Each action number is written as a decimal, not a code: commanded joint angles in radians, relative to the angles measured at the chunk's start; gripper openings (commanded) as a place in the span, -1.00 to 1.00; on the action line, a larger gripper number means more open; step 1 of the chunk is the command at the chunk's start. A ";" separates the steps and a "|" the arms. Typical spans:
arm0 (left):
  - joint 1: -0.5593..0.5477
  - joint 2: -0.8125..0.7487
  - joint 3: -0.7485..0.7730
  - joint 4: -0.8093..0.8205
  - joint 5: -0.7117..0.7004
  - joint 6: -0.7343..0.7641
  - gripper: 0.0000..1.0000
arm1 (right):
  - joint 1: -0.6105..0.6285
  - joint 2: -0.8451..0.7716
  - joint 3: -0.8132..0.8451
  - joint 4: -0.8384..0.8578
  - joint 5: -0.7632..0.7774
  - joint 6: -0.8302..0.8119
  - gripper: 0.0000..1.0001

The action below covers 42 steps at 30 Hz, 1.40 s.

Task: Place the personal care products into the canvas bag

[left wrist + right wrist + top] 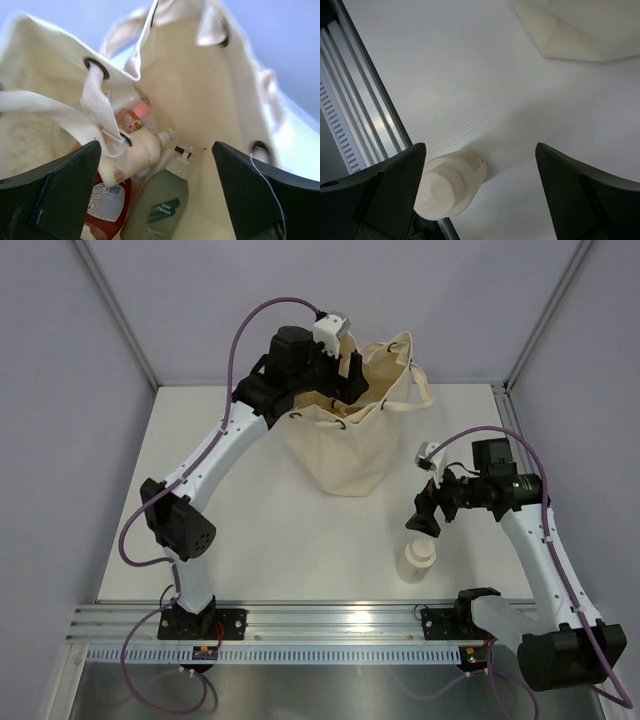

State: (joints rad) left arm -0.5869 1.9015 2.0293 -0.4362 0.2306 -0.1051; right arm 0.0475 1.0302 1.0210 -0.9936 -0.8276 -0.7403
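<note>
From above, we see the canvas bag point(350, 445) standing upright at the far middle of the white bench point(250, 540), its soft cloth creased and its mouth gaping. The left claw point(352, 388) hangs over the left rim of that mouth. The right claw point(424, 517) hovers low to the right of the bag. Just nearer the arm bases stands a cream squat bottle point(417, 560), round-shouldered, upright and apart from the bag. A ribbed aluminium rail point(330, 625) runs along the near edge, and the bench lies open between bottle and bag.

In the left wrist view we look down into the bag. The left claw's black fingers point(65, 195) are spread wide. Below them lie four products:
- a grey-green pump bottle point(160, 205) whose dark label appears to read "STAR CHANCE"
- a cream pump bottle point(132, 157)
- a red flat bottle point(107, 202) with a white printed label bearing a small hazard diamond
- a clear bottle with a pink cap point(134, 114)

A woven strap point(95, 100) passes through a dark metal eyelet point(95, 66) on the left.

In the right wrist view, the right claw's fingers point(590, 200) also stand wide apart. The cream squat bottle sits beneath them, close to the finger on the left of the view, showing its smooth round cap. The fine print on its shoulder is too small for us to read. The rail lies near on the left. The bag's folded bottom corner is at the upper right, well apart, with matt bench between.
</note>
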 commanded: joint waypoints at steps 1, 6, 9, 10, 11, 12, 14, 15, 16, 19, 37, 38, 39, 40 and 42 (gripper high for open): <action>0.018 -0.175 0.052 0.042 0.024 0.016 0.98 | 0.163 -0.012 0.060 -0.072 0.257 -0.010 0.99; 0.030 -0.477 -0.211 0.053 -0.016 0.016 0.98 | 0.369 -0.019 0.022 -0.120 0.464 -0.001 0.99; 0.032 -0.660 -0.498 0.076 -0.060 -0.010 0.98 | 0.407 -0.033 -0.022 -0.128 0.495 -0.033 0.99; 0.032 -0.780 -0.568 0.082 -0.072 -0.018 0.98 | 0.413 -0.035 -0.039 -0.123 0.501 -0.039 0.99; 0.032 -0.842 -0.634 0.080 -0.101 -0.025 0.98 | 0.419 -0.033 -0.047 -0.122 0.505 -0.044 0.99; 0.032 -0.901 -0.697 0.077 -0.118 -0.037 0.98 | 0.439 -0.025 -0.056 -0.116 0.516 -0.050 0.99; 0.033 -1.060 -0.861 0.057 -0.160 -0.070 0.98 | 0.466 -0.012 -0.065 -0.128 0.522 -0.062 0.99; 0.033 -1.105 -0.906 0.044 -0.169 -0.083 0.98 | 0.485 0.002 -0.067 -0.157 0.513 -0.086 0.99; 0.033 -1.187 -0.984 0.012 -0.181 -0.111 0.98 | 0.489 0.010 -0.068 -0.180 0.499 -0.115 0.99; 0.033 -1.288 -1.113 -0.038 -0.212 -0.168 0.97 | 0.512 0.022 -0.119 -0.192 0.505 -0.162 0.99; 0.033 -1.539 -1.337 -0.114 -0.241 -0.307 0.98 | 0.531 0.080 -0.210 0.013 0.524 -0.071 -0.12; 0.033 -1.546 -1.340 -0.121 -0.241 -0.309 0.98 | 0.531 0.080 -0.211 0.016 0.512 -0.070 -0.17; 0.033 -1.549 -1.345 -0.124 -0.241 -0.311 0.98 | 0.531 0.083 -0.214 0.026 0.498 -0.059 -0.36; 0.033 -1.553 -1.348 -0.131 -0.243 -0.312 0.98 | 0.529 0.083 -0.216 0.026 0.493 -0.057 -0.47; 0.033 -1.564 -1.356 -0.134 -0.246 -0.315 0.98 | 0.532 0.085 -0.210 0.024 0.482 -0.045 -1.00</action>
State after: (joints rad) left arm -0.5560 0.3584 0.6800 -0.5880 0.0029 -0.3992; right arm 0.5735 1.1000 0.8101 -1.0294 -0.2352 -0.8078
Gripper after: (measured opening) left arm 0.985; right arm 0.760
